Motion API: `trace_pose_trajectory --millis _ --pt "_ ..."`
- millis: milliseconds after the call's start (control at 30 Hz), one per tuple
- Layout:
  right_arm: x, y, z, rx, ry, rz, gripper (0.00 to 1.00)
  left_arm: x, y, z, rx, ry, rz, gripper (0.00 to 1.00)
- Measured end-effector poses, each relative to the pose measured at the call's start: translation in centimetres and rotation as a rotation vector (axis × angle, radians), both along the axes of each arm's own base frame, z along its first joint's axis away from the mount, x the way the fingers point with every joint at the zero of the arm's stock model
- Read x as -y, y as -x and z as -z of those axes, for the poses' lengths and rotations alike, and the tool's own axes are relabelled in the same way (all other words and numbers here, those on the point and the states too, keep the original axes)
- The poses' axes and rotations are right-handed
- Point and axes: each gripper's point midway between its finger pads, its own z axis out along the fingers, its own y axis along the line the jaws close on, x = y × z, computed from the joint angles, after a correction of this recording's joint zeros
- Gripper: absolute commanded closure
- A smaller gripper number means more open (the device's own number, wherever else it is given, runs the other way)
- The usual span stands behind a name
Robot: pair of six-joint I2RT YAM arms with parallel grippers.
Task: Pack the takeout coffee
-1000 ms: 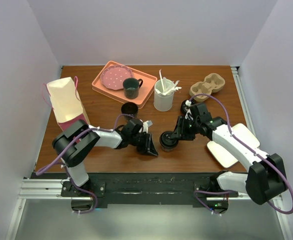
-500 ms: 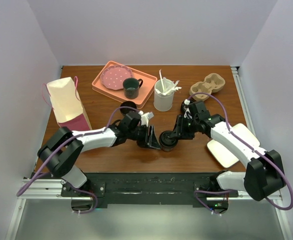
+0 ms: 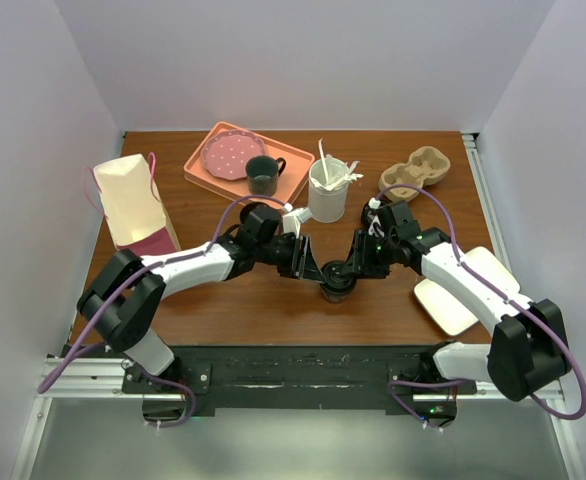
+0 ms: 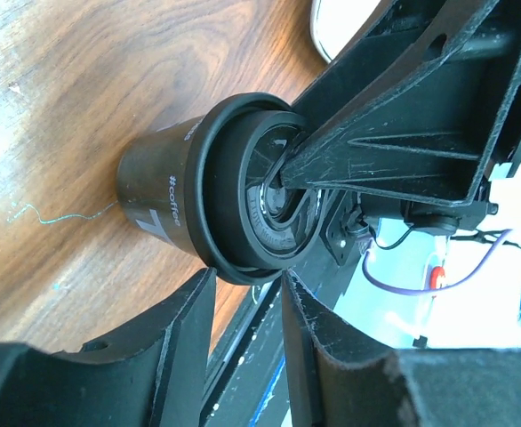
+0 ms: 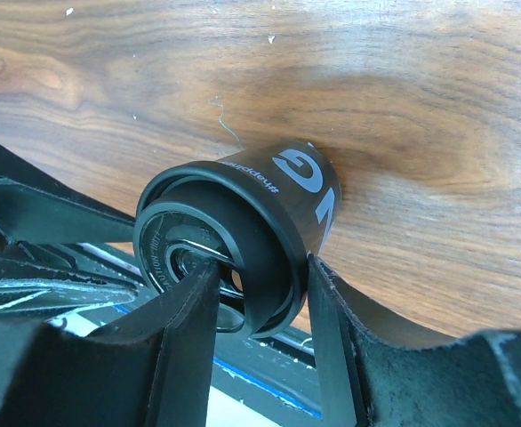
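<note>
The takeout coffee [image 3: 335, 287] stands upright on the table near the front middle, a black paper cup [image 4: 154, 191] with white lettering and a black lid. My right gripper [image 3: 346, 271] reaches it from the right and is shut on its top: in the right wrist view [image 5: 256, 289] one finger lies on the lid and the other presses the outside of the rim of the cup [image 5: 287, 187]. My left gripper [image 3: 311, 267] is close on the cup's left. Its jaws [image 4: 247, 289] stand open, the tips right at the lid's edge, with its rim between them.
A cream and pink paper bag [image 3: 130, 204] stands at the left. At the back are a pink tray [image 3: 291, 178] holding a dotted plate [image 3: 229, 154] and a dark mug [image 3: 263, 176], a clear cup of stirrers [image 3: 327, 192] and a cardboard cup carrier [image 3: 416, 171]. A white plate [image 3: 473, 290] lies right.
My left arm swung right and away from me until its gripper reached the cup, and its jaws opened wider. The right gripper kept its hold on the cup and barely moved.
</note>
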Motion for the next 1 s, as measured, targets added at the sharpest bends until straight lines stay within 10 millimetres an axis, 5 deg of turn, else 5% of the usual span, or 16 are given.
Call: trace_pose_trajectory --millis 1000 --pt "-0.1 -0.1 0.5 -0.01 0.001 -0.007 0.58 0.0 0.3 2.1 -0.123 0.034 0.055 0.71"
